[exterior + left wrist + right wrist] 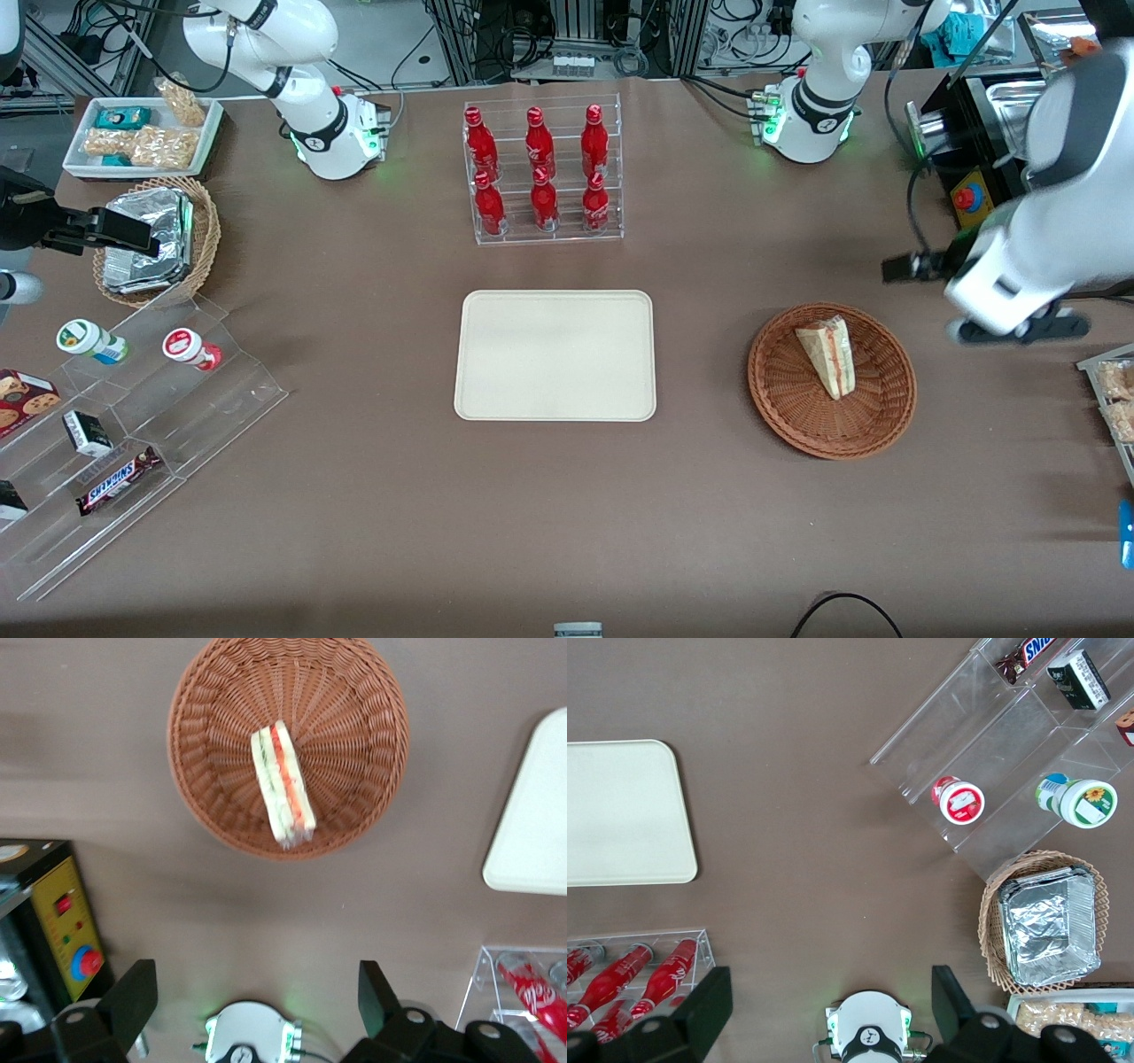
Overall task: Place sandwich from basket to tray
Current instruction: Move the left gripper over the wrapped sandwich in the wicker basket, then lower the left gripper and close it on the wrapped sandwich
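The sandwich, a pale bread wedge with red and green filling, lies in the reddish-brown wicker basket. The cream tray lies bare, beside the basket toward the parked arm's end. My left gripper hangs high above the table, farther from the front camera than the basket and apart from it. In the left wrist view the gripper is open and empty, its dark fingers wide apart. That view also shows the sandwich in the basket and a corner of the tray.
A clear rack of red bottles stands farther from the front camera than the tray. A black box with a red button is near the working arm's base. A tan basket with foil packets and a clear stepped snack stand lie toward the parked arm's end.
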